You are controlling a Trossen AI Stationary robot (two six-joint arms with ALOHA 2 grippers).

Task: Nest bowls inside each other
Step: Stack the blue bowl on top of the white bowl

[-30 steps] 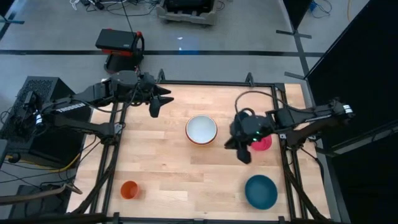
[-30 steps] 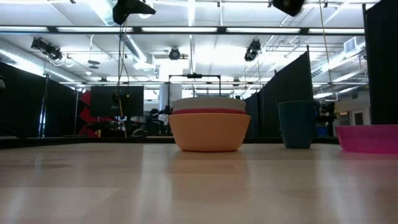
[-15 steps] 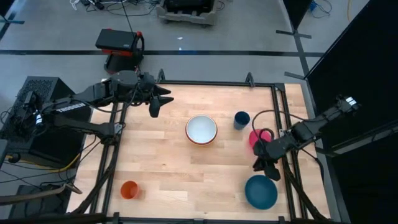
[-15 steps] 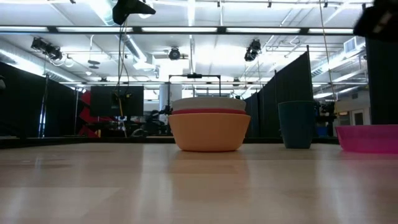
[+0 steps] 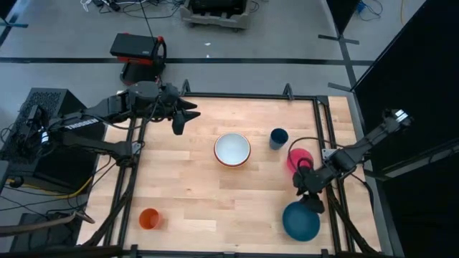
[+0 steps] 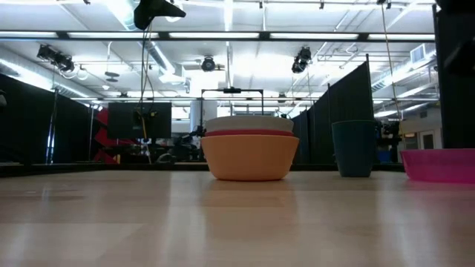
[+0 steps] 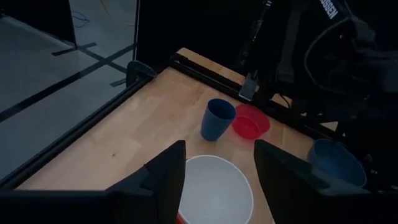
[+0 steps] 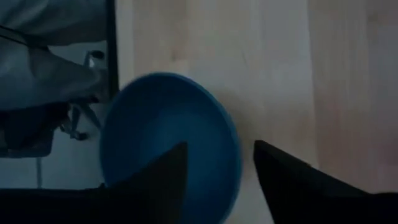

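The right gripper (image 5: 310, 197) hangs with its fingers spread and nothing between them, directly over the far rim of the teal bowl (image 5: 300, 221), which sits alone on the worktop (image 5: 186, 193) just below it. Just behind this gripper lies the pink bowl (image 5: 296, 158), also loose, and a little beyond that stands the dark-blue cup (image 5: 278, 137) (not one of the bowls). Farther off, toward the middle, is the stack (image 5: 232, 150): the white bowl inside the red one inside the yellow-orange one, as the low view shows. So three of five look nested; the pink and teal ones are left. The left gripper (image 5: 181, 119) waits beyond the stack, released and empty. An orange cup (image 5: 149, 218) stands well apart.
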